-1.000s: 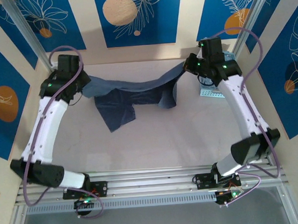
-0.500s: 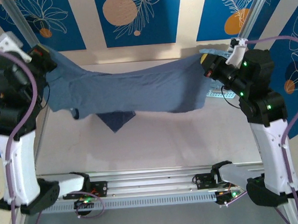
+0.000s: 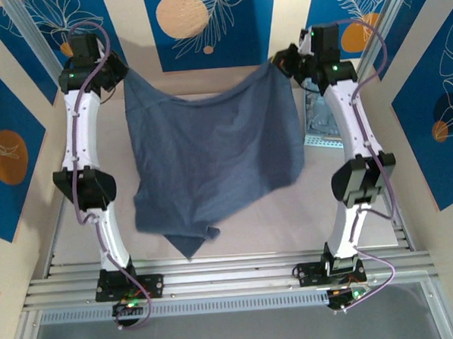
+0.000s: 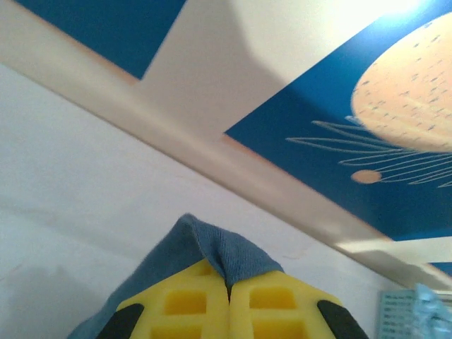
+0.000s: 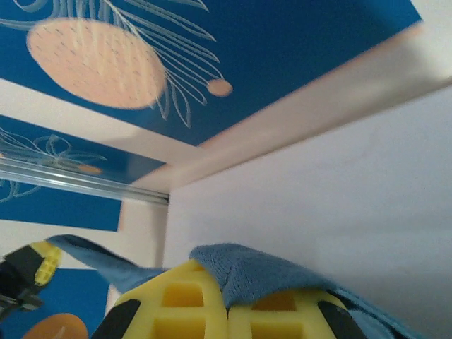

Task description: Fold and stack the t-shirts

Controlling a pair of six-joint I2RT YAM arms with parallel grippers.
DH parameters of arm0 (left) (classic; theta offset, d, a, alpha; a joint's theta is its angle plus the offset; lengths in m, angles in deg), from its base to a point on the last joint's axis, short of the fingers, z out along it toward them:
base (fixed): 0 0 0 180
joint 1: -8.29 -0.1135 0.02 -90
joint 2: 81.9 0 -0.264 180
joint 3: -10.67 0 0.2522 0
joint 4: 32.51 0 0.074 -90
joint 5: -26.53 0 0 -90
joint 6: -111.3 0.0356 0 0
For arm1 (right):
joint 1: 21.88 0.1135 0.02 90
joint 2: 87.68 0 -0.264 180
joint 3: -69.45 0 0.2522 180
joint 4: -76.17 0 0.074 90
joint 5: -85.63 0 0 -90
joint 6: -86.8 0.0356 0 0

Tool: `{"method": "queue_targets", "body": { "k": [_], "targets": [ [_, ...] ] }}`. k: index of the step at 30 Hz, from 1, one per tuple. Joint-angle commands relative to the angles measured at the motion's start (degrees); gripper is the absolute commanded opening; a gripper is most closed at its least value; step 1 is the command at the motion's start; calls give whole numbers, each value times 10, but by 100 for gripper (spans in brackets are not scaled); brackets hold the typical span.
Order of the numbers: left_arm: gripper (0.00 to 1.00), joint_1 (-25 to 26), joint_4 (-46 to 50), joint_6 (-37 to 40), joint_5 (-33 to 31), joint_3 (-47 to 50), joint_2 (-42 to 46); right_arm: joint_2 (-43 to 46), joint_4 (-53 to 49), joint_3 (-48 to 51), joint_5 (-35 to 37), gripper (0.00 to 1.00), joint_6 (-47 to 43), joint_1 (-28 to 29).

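The dark slate-blue t-shirt (image 3: 210,155) hangs spread between my two grippers at the far edge of the table. Its lower end trails to a point near the front rail. My left gripper (image 3: 122,71) is shut on the shirt's top left corner. In the left wrist view the yellow fingers (image 4: 183,304) pinch a fold of blue cloth (image 4: 212,247). My right gripper (image 3: 280,63) is shut on the top right corner. The right wrist view shows its yellow fingers (image 5: 176,307) closed under a bunched edge of cloth (image 5: 268,272).
A pale blue perforated basket (image 3: 321,126) stands at the far right beside the right arm, with pale cloth in it; its corner shows in the left wrist view (image 4: 409,314). Blue patterned walls close in the back and sides. A metal rail (image 3: 232,272) runs along the near edge.
The shirt hung bunched between my raised grippers, was stretched wide, and now hangs opened out. Both arms have swung in to the far edge, grips unchanged.
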Motion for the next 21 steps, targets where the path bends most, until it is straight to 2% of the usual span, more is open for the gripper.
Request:
{"method": "queue_targets", "body": {
  "k": [1, 5, 9, 11, 14, 21],
  "targets": [
    [0, -31, -58, -24, 100, -103, 45, -15, -3, -164, -50, 0, 9, -13],
    [0, -53, -129, -31, 92, -103, 126, -31, 12, -256, -52, 0, 40, -41],
    [0, -57, -132, -28, 82, -93, 214, -2, 32, -244, -61, 0, 69, -68],
    [0, -56, -113, -17, 75, -50, 266, 15, 22, -221, -70, 0, 68, -72],
    [0, -54, -101, -6, 75, 104, 365, 62, -3, -130, -66, 0, 34, -68],
    [0, -25, -70, -51, 90, 616, 609, 203, 64, 295, -42, 0, 5, -33]
  ]
}}
